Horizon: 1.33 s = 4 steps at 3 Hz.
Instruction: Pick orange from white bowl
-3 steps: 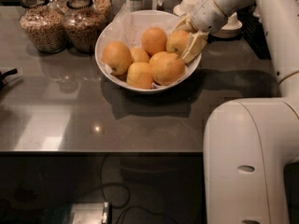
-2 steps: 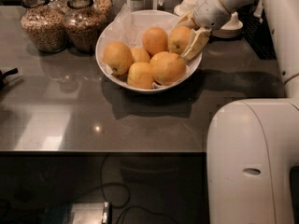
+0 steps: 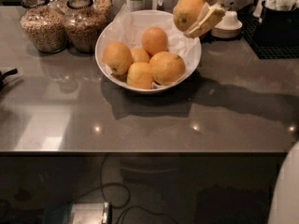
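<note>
The gripper [image 3: 195,8] hangs over the white bowl [image 3: 100,55] at its right rim, fingers [image 3: 208,18] clamped around the orange [image 3: 186,9] (clear of the other oranges [image 3: 166,68]). Upward looks free.

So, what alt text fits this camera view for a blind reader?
A robot's pincer holds one orange in the air over the right rim of a white bowl holding five more oranges, on a dark counter; several glass jars stand at left.

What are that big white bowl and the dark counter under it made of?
White bowl: probably glazed ceramic, smooth and faintly shiny. Counter: polished dark stone or laminate; it reflects bright spots. The claw, gripping an orange, is above the bowl's right rim.
</note>
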Tool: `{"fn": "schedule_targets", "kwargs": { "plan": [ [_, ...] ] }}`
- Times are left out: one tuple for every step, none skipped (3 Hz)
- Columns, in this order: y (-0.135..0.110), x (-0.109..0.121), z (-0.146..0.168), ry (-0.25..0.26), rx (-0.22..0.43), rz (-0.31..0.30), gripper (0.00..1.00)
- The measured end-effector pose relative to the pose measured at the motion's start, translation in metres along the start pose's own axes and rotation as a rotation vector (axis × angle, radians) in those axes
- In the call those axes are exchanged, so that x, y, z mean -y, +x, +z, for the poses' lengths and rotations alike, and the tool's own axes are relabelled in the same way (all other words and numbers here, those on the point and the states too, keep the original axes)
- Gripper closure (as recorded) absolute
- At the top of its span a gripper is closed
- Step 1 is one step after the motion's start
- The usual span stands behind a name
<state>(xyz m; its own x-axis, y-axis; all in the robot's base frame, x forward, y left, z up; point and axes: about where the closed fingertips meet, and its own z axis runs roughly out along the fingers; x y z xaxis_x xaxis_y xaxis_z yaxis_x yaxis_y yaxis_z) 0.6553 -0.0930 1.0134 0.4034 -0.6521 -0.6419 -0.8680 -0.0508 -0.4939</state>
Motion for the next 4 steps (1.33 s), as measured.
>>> {"fn": "schedule_targets", "kwargs": {
  "plan": [
    [-0.034, -0.033, 0.000, 0.006, 0.146, 0.077, 1.00],
    [-0.056, -0.081, 0.018, -0.047, 0.350, 0.154, 1.00],
    [-0.075, -0.129, 0.049, -0.192, 0.514, 0.174, 1.00],
    [-0.075, -0.129, 0.049, -0.192, 0.514, 0.174, 1.00]
  ]
}}
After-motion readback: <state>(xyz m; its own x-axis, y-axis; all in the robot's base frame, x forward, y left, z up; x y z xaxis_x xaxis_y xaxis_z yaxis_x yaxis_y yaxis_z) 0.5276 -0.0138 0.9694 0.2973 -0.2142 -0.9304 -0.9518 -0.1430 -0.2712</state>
